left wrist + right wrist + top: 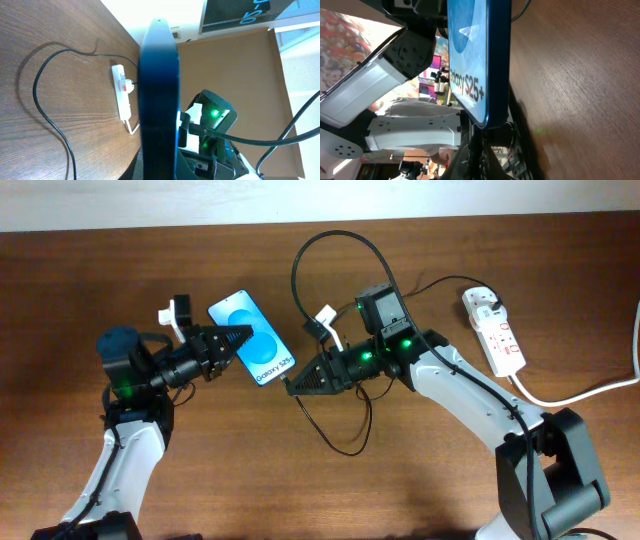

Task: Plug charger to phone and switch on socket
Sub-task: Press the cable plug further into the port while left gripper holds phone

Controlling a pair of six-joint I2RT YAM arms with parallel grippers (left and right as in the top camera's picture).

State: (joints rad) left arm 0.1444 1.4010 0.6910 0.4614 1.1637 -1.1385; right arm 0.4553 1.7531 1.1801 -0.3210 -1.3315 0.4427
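Note:
The phone point(262, 345) has a light blue screen reading "Galaxy S25+" and lies screen up left of centre. My left gripper point(238, 338) is shut on its left long edge; the left wrist view shows the phone edge-on point(159, 90) between the fingers. My right gripper point(293, 385) is shut on the charger's connector end, which sits against the phone's bottom end point(500, 132). I cannot tell whether it is fully seated. The black charger cable point(330, 237) loops behind and runs to the white socket point(494, 331) at the right, which also shows in the left wrist view point(122, 95).
The socket's thick white cord point(590, 392) trails off the right edge. A slack loop of black cable point(345, 448) hangs above the wooden table point(250, 470) below the right gripper. The right arm's body point(480, 395) crosses the right half.

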